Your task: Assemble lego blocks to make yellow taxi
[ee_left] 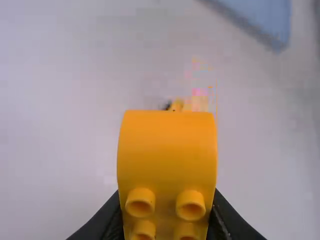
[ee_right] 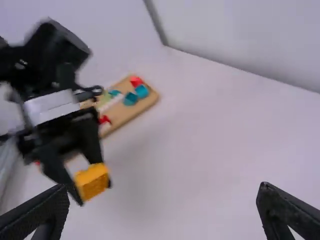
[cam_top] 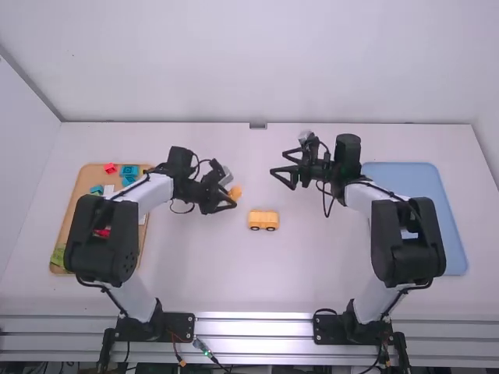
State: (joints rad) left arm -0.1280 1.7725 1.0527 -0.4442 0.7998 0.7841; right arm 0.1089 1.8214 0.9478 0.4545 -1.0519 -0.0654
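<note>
A pale wall (cam_top: 234, 62) closes off the far side of the white table (cam_top: 210, 273), and the wheeled yellow base (cam_top: 263, 220) stands on that table between the two arms. To its left lies the tan tray (cam_top: 93, 173), with a red block (cam_top: 111, 167) and teal blocks (cam_top: 129, 171) in its far part; to its right, well apart, is the blue tray (cam_top: 405, 175).

The left gripper (cam_top: 232, 192) is just beyond the wheeled base and a little to its left, its fingers closed down on a curved yellow block (ee_left: 167, 155) whose round studs face the wrist camera. The right gripper (ee_right: 164, 197) is beyond the base and to its right, fingers spread wide, with nothing between them.

The step in hand looks to be adding this curved piece to the taxi's body. The next move calls for bringing it over the base, turning it so its underside meets the base's top squarely, then pressing straight down. The free gripper could steady the base; otherwise it may roll or skid on its wheels under the push.
</note>
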